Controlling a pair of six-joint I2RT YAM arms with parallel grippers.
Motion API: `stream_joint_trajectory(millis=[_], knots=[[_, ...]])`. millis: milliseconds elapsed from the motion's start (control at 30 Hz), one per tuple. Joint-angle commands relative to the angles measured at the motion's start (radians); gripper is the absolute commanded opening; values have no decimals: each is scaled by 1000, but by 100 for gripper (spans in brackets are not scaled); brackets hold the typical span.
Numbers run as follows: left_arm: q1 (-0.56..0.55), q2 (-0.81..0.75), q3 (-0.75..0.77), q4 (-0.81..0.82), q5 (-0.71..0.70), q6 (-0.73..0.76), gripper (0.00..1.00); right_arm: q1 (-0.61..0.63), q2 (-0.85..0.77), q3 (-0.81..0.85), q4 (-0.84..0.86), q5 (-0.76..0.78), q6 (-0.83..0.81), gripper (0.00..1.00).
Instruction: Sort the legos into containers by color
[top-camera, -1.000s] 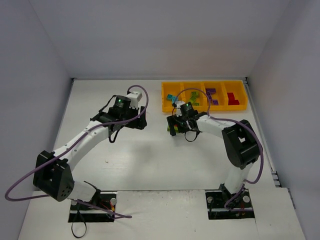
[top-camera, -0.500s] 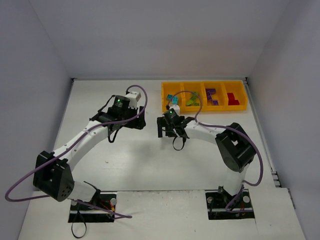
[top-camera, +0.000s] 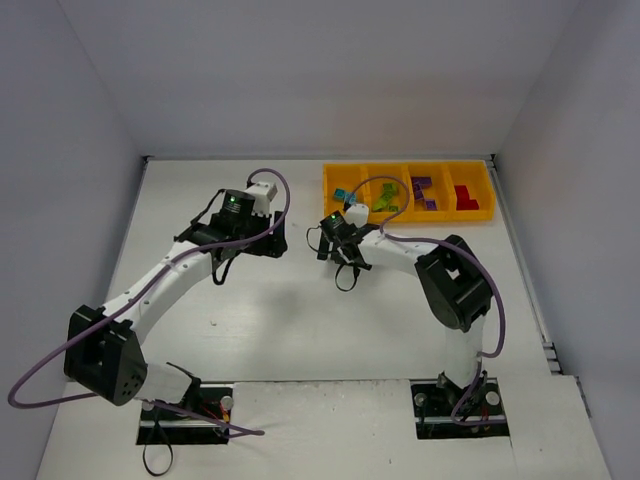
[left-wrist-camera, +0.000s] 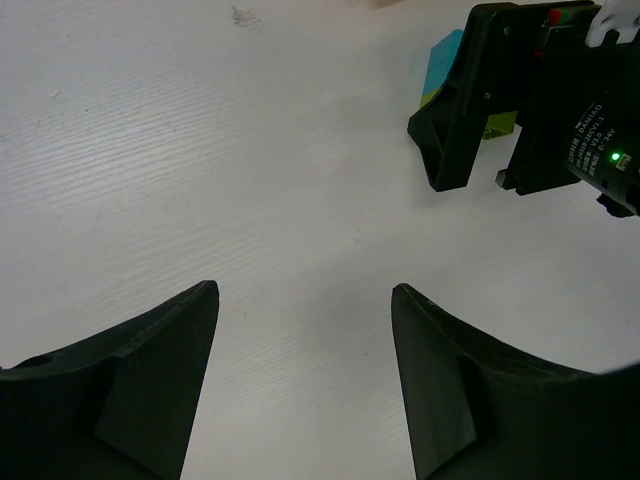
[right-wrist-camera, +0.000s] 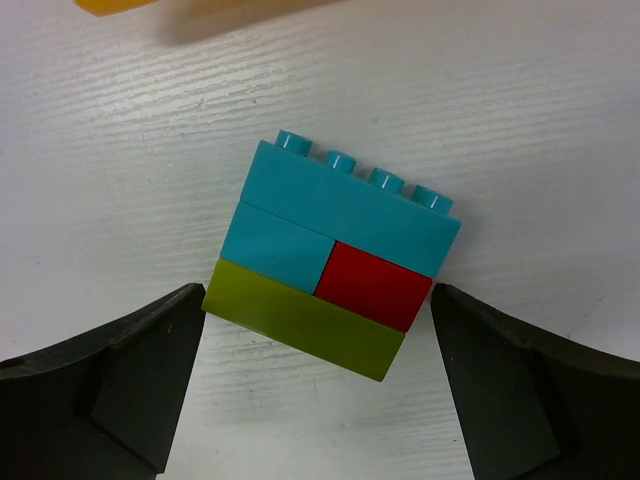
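Right gripper (right-wrist-camera: 315, 300) spread wide, one finger each side of the cluster (right-wrist-camera: 335, 265). Cluster lies flat on the table (right-wrist-camera: 520, 120), just near of the tray's (top-camera: 470, 215) left end. Teal studs point far, lime layer nearest, long axis skewed across the fingers. Right arm folded, forearm reaching left. Left gripper (left-wrist-camera: 305, 300) spread, well above the table, left of the cluster.

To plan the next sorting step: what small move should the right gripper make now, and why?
Probably close the right gripper on the brick cluster. It stands open, one jaw on each side of the cluster, which lies flat on the table and is not yet gripped. Teal, red and lime bricks are joined there, so they likely need separating before sorting.
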Motion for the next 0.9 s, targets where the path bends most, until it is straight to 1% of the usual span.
stream_joint_trajectory(millis=[0,300,433,467,533,567,600,633,700,733,800,833,867], knots=[[9,-48,33,17,1,16,64,-8,7,44,-33,61,93,91],[9,-45,22,17,1,15,64,-12,38,52,-36,61,151,80],[9,-47,20,17,0,16,64,-12,43,47,-38,57,169,72],[11,-45,20,17,0,15,64,-12,44,44,-38,57,171,66],[11,-44,19,18,3,12,64,-14,46,35,-38,57,174,63],[11,-40,19,20,6,12,64,-17,47,32,-36,52,175,56],[11,-42,20,22,9,9,64,-20,47,22,-36,51,175,51],[9,-42,20,22,10,7,64,-26,49,19,-35,46,168,41],[9,-40,23,22,12,5,64,-29,47,9,-19,37,131,29],[11,-40,28,22,13,5,64,-28,44,4,2,35,60,18],[11,-39,37,18,21,-1,64,-28,31,-8,27,26,-16,1],[11,-40,40,18,33,-1,64,-28,3,-43,86,2,-135,0],[9,-40,49,18,39,-4,64,-25,-17,-60,105,-18,-188,0]])
